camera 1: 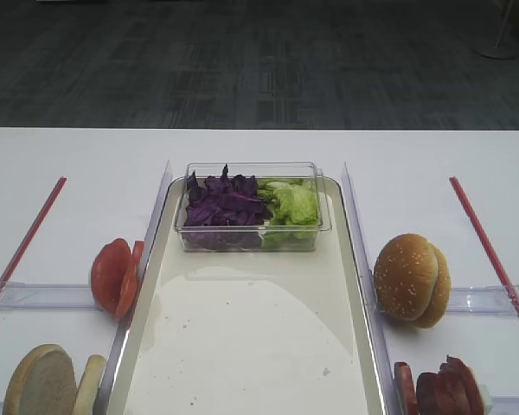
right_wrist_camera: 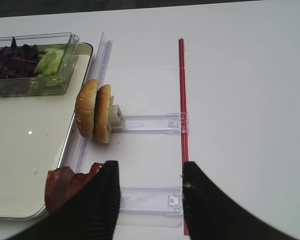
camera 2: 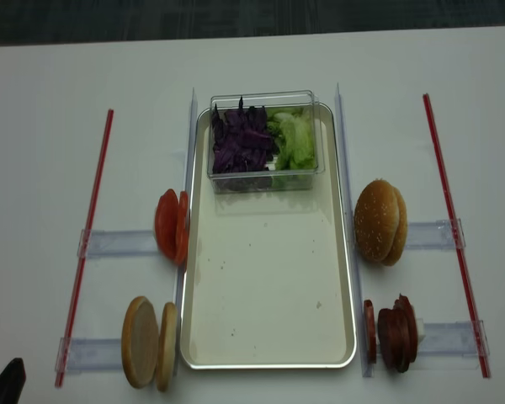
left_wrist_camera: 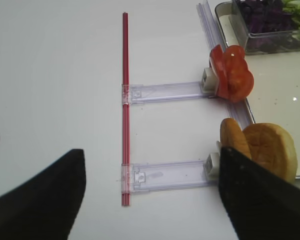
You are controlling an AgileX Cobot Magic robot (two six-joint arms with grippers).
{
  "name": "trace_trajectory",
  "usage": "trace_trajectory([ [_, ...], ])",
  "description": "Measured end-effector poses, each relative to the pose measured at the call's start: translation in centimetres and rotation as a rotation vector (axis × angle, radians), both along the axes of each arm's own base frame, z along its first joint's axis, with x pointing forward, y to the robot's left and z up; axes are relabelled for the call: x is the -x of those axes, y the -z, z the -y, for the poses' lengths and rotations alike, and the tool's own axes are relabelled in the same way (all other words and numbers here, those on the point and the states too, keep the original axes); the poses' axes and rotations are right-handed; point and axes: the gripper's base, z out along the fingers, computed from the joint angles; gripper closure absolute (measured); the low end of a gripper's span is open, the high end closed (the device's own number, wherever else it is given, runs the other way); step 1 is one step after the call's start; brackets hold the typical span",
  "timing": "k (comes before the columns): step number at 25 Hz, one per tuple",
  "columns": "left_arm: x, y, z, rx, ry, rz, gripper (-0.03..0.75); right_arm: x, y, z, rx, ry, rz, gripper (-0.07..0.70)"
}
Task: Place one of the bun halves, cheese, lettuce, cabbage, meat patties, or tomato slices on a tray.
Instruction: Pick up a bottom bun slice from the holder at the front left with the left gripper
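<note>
The long cream tray (camera 1: pixel 242 346) lies bare in the middle, apart from a clear tub at its far end holding purple cabbage (camera 1: pixel 225 206) and green lettuce (camera 1: pixel 292 204). Left of the tray, tomato slices (camera 1: pixel 114 277) stand on edge, and nearer me stand the pale bun halves (camera 1: pixel 43 382). Dark meat patties (camera 1: pixel 441 391) stand on edge at the near right. My left gripper (left_wrist_camera: pixel 150 175) hangs open over a clear holder left of the bun halves (left_wrist_camera: pixel 260 147). My right gripper (right_wrist_camera: pixel 150 170) is open and empty. No cheese is in view.
Sesame-seeded buns (camera 1: pixel 411 278) stand on edge on a clear holder right of the tray. Clear rails (camera 1: pixel 355 233) run along both long sides of the tray. Red rods (camera 1: pixel 489 251) lie on the white table at the far left and right.
</note>
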Motion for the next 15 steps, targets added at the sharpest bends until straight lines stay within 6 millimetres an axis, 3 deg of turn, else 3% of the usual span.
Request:
trace_trajectory([
  [8, -0.2, 0.0, 0.0, 0.000, 0.000, -0.012, 0.195, 0.0, 0.0, 0.0, -0.005, 0.003, 0.000, 0.295],
  [15, -3.5, 0.1, 0.1, -0.004, 0.000, -0.243, 0.195, 0.0, 0.0, 0.0, -0.005, 0.003, 0.001, 0.295],
])
